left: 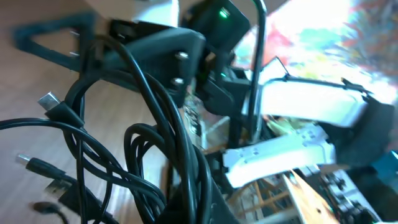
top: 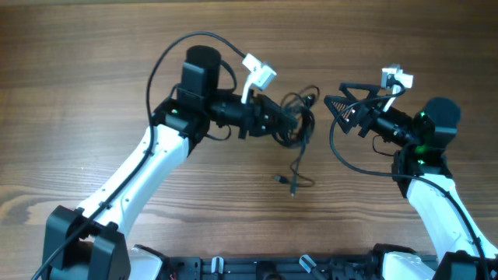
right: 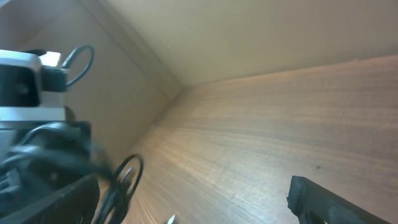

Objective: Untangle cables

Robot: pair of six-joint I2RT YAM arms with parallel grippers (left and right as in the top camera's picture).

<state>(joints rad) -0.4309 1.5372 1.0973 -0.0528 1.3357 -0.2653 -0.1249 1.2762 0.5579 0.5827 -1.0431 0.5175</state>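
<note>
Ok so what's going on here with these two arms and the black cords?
The left gripper is shut on the tangled bundle of cables near the middle of the table. The right gripper stands open beside the bundle, holding nothing. Several plug ends hang above the wood, and the bundle is still knotted.

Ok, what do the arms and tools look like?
White links, black joint housings and green lights on left arm and right arm; black left tool and right tool, each topped by a white camera block, with a looping black cable.
</note>
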